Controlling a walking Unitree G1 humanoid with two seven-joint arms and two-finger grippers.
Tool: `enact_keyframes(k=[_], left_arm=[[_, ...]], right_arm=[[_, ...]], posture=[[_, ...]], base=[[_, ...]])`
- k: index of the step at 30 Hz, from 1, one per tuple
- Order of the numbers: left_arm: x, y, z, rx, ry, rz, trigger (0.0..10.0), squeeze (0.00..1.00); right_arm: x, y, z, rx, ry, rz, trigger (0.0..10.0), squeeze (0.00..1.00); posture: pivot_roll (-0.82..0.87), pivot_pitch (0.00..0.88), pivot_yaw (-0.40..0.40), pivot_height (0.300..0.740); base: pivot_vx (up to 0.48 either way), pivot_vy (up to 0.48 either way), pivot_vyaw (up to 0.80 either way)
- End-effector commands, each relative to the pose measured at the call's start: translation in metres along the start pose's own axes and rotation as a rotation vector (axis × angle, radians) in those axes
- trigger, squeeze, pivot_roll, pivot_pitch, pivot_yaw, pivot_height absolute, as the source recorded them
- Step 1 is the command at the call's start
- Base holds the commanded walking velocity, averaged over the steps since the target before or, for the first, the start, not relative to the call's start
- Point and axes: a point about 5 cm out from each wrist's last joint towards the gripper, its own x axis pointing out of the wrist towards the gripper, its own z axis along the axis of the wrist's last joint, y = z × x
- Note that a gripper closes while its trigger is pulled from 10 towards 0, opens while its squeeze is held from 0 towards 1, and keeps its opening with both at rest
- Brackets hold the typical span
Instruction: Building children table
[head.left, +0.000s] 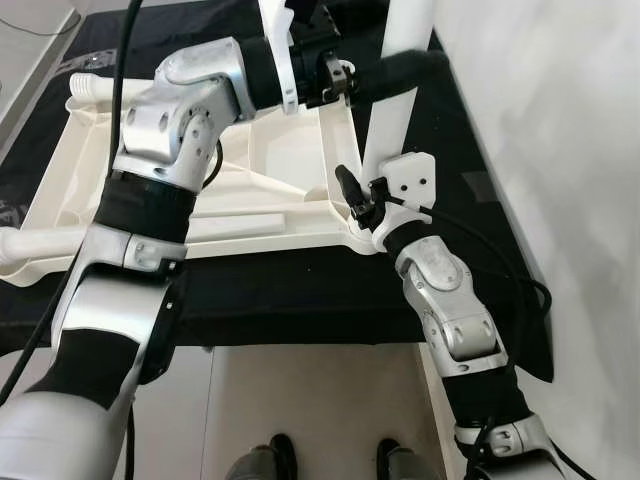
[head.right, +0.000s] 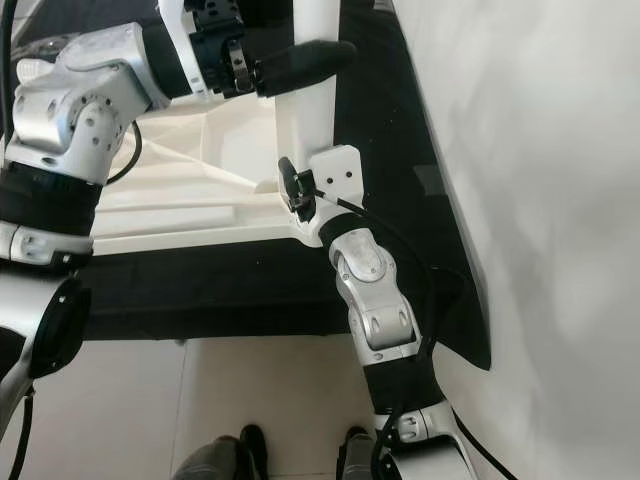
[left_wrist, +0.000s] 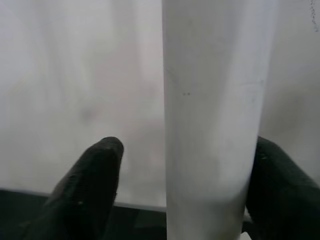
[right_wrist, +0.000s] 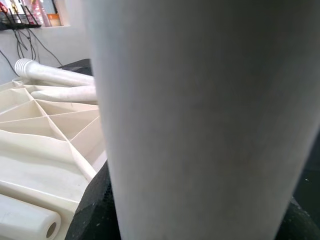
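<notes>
White plastic is lying everywhere before us: one tabletop (head.left: 270, 170), turned underside up on a black mat (head.left: 300, 290), is showing its ribs, and we are counting three loose legs (right_wrist: 55, 75) on it, two at the far left corner and one (head.left: 240, 228) along the near edge, with a further stub (head.left: 20, 243) poking out at the near left that we cannot tell from a fourth leg. One more leg (head.left: 395, 90) is standing upright at the tabletop's near right corner.

We are reaching our left gripper (head.left: 400, 68) across to that upright leg high up; its fingers (left_wrist: 87, 185) are standing apart on either side of the tube, one pad pressing its side and the other off it, so it is bracketing rather than clamping.

Our right gripper (head.left: 372, 195) is working low at the same leg, just above the corner socket. In its wrist view the leg (right_wrist: 200, 120) is sitting right against the camera with black finger material at both lower edges, so the fingers are closing around it.

Upper parts of the leg are running out of frame, the socket is being hidden by our right wrist, and two dark shoes (head.left: 270, 460) are peeking in at the bottom edge on the pale floor (head.left: 320, 400).
</notes>
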Motion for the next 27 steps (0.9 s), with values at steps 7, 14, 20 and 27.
enact_keyframes(k=[7,14,20,27], left_arm=[[0.009,0.004,0.0,-0.076,-0.013,-0.062,0.0,0.0],[0.015,-0.012,0.003,-0.249,-0.029,-0.261,0.0,0.0],[0.017,-0.023,0.005,-0.257,-0.04,-0.357,0.0,0.0],[0.018,-0.037,-0.008,-0.218,0.007,-0.433,0.0,0.0]], right_arm=[[-0.012,-0.002,-0.046,0.048,0.236,-0.008,10.0,0.0],[-0.011,-0.003,-0.043,0.045,0.224,-0.001,10.0,0.0],[-0.001,-0.012,-0.025,0.076,0.126,0.136,10.0,1.0],[0.019,-0.039,-0.003,0.023,0.082,0.261,10.0,1.0]], posture=[[-0.05,0.269,0.09,0.74],[-0.05,0.263,0.086,0.74],[-0.05,0.264,0.081,0.74],[-0.05,0.264,0.078,0.74]], base=[[0.0,0.0,0.0],[0.0,0.0,0.0],[0.0,0.0,0.0],[0.0,0.0,0.0]])
